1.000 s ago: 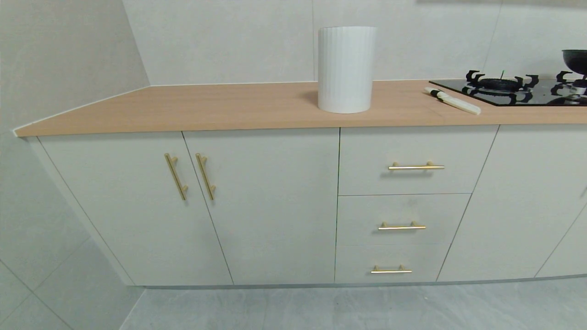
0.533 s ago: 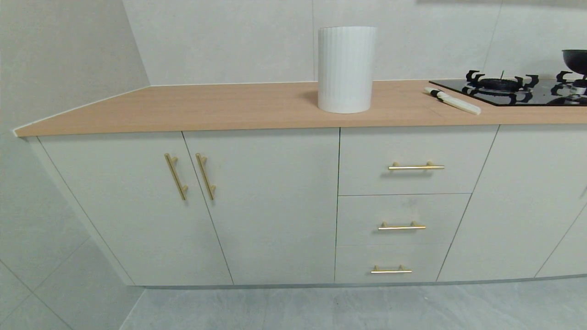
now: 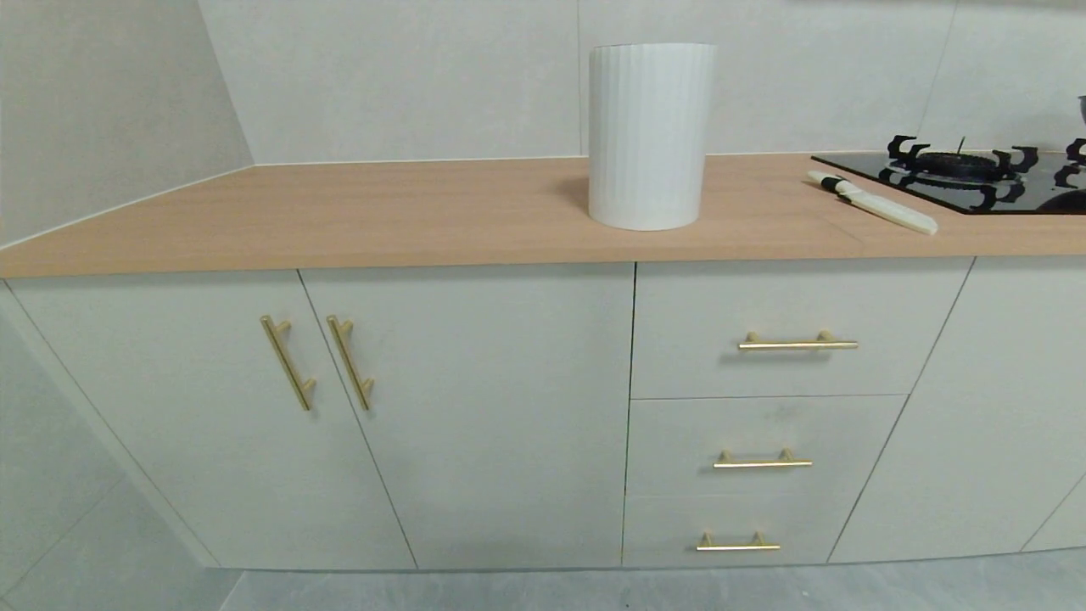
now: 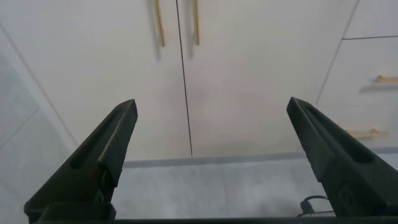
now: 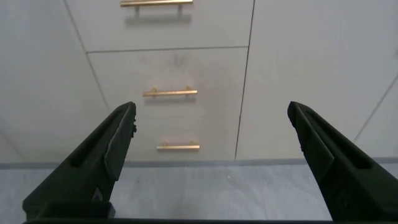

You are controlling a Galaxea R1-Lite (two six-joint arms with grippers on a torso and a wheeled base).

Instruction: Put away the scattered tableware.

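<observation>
Knife (image 3: pixel 874 202): lies flat on the desk (image 3: pixel 382 212) near the front edge and just beside the corner of the stove (image 3: pixel 976 174). The dark handle is toward the back and the pale blade angles forward.
White ribbed pot (image 3: pixel 649 136): stands upright on the desk, well apart from the knife, on its left. It is likely where the knife belongs.
Left tool (image 4: pixel 210 106): spread wide and empty, held low facing the cupboard doors (image 4: pixel 249 56).
Right tool (image 5: pixel 210 109): spread wide and empty, held low before the drawers (image 5: pixel 168 68).
Stage: nothing is grasped, and both arms sit below desk height.
Risk, rising: an arm lifted straight up could catch a drawer handle or the underside of the desk's front lip.
Risk, grasp: the knife is thin and lies flat. A pinch from above may scrape the desk, or nudge the knife over the front edge to the floor.
Risk, neighbours: with the tool this wide, one side could strike the stove's black grate during the reach.
Risk, placing: the pot is tall. A blade tip that hits its rim could tip it or knock the knife out of the grip.
</observation>
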